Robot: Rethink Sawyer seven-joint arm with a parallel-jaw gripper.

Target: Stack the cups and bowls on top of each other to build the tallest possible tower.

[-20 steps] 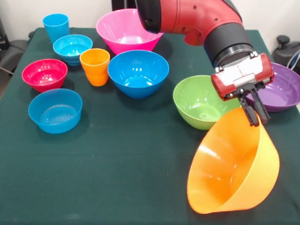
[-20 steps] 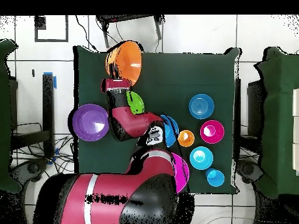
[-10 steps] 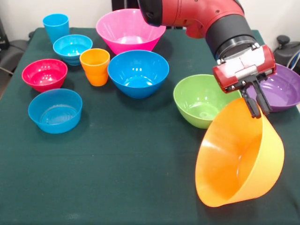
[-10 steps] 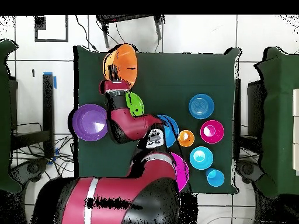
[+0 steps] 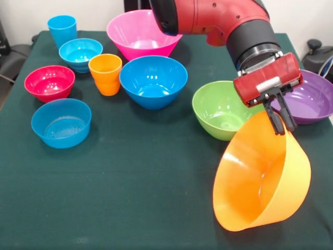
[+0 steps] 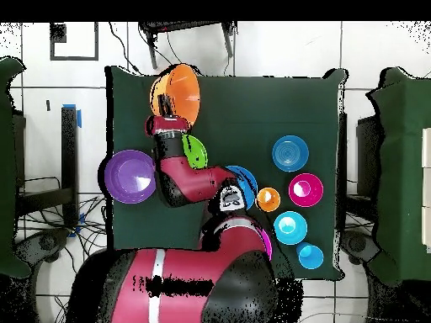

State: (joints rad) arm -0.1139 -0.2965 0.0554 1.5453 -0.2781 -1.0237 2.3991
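My gripper (image 5: 280, 124) is shut on the rim of the large orange bowl (image 5: 263, 179) and holds it tipped on its side at the front right; in the overhead view the gripper (image 6: 165, 106) and the orange bowl (image 6: 181, 91) are at the top left. The green bowl (image 5: 221, 110) and purple bowl (image 5: 309, 98) sit just behind it. The pink bowl (image 5: 143, 34) and large blue bowl (image 5: 153, 80) stand mid-table. The orange cup (image 5: 105, 73) and light blue cup (image 5: 62, 29) stand at the left, by the red bowl (image 5: 49, 82) and two small light blue bowls (image 5: 61, 122) (image 5: 80, 53).
The arm (image 5: 218, 21) comes down from the top over the table's right half. The dark green table (image 5: 130, 177) ends close to the purple bowl at the right edge. Nothing is stacked.
The orange bowl, still in my gripper, shifted slightly right and up, then back a little left. The green bowl has been nudged slightly back; the other bowls and cups have not moved.
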